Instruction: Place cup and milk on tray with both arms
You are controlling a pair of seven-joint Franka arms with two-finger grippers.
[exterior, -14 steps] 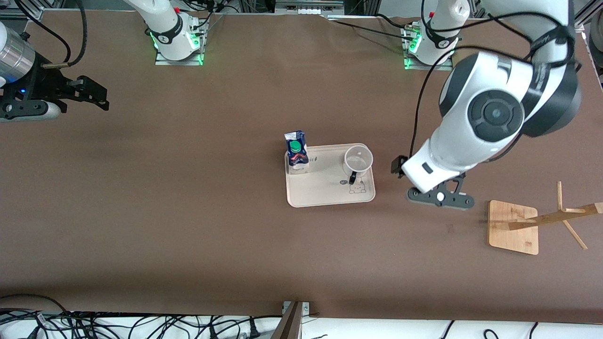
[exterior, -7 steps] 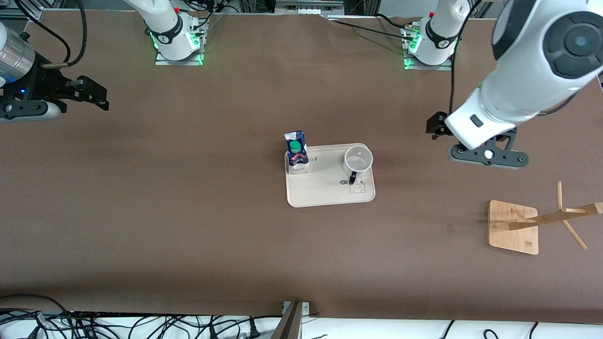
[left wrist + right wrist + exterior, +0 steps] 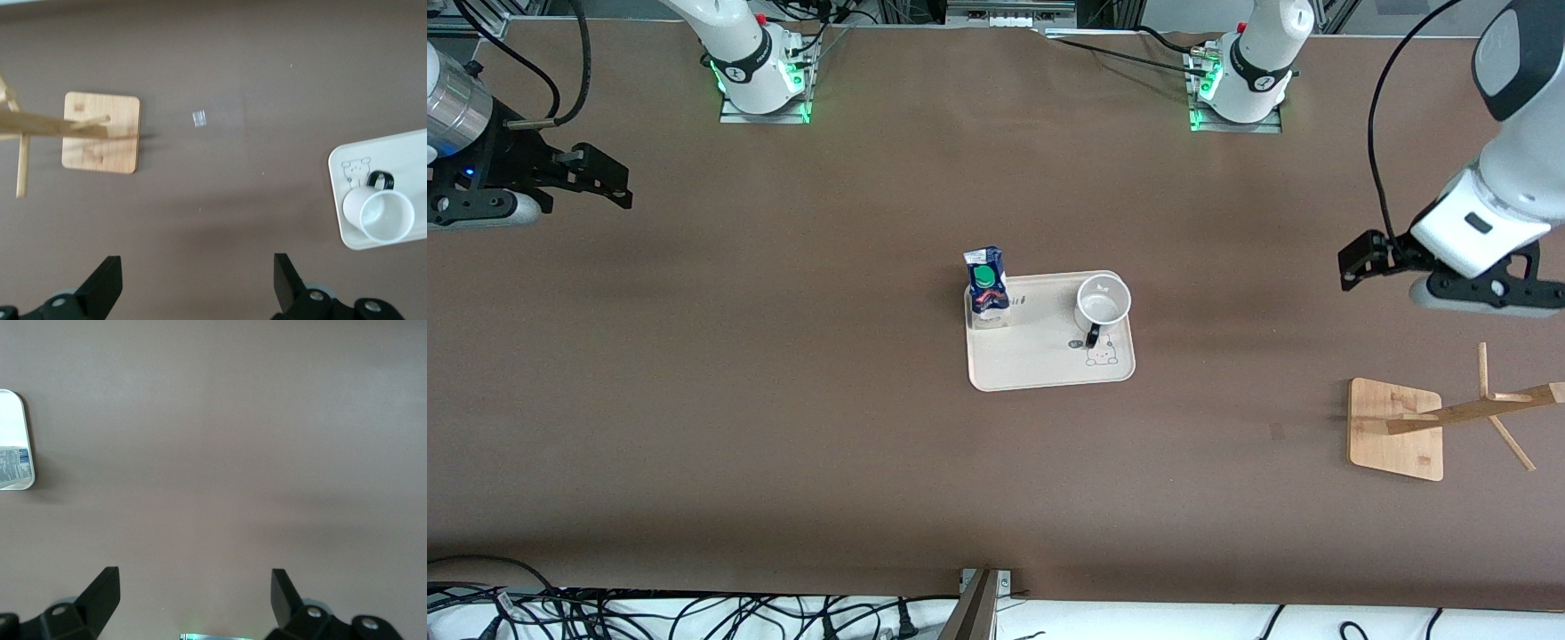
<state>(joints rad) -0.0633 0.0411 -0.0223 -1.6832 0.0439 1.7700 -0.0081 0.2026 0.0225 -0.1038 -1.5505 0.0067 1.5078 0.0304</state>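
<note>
The cream tray (image 3: 1040, 360) lies at the table's middle. The white cup (image 3: 1103, 302) stands upright on it, at the tray's corner toward the left arm's end. The blue and cream milk (image 3: 987, 286) with a green cap stands upright on the corner toward the right arm's end. My left gripper (image 3: 1485, 298) is open and empty, raised over bare table toward the left arm's end, well apart from the tray. Its wrist view (image 3: 197, 280) shows the cup (image 3: 380, 213) on the tray (image 3: 347, 157). My right gripper (image 3: 609, 185) waits open and empty at the right arm's end (image 3: 193, 593).
A wooden stand (image 3: 1396, 431) with a square base and slanted pegs sits at the left arm's end, nearer the front camera than the left gripper; it also shows in the left wrist view (image 3: 100, 133). The tray's end (image 3: 17, 420) shows in the right wrist view. Cables lie along the table's front edge.
My left arm has swung away from beside the tray toward the left arm's end of the table, with its gripper empty. The cup, milk, tray and right arm have not moved.
</note>
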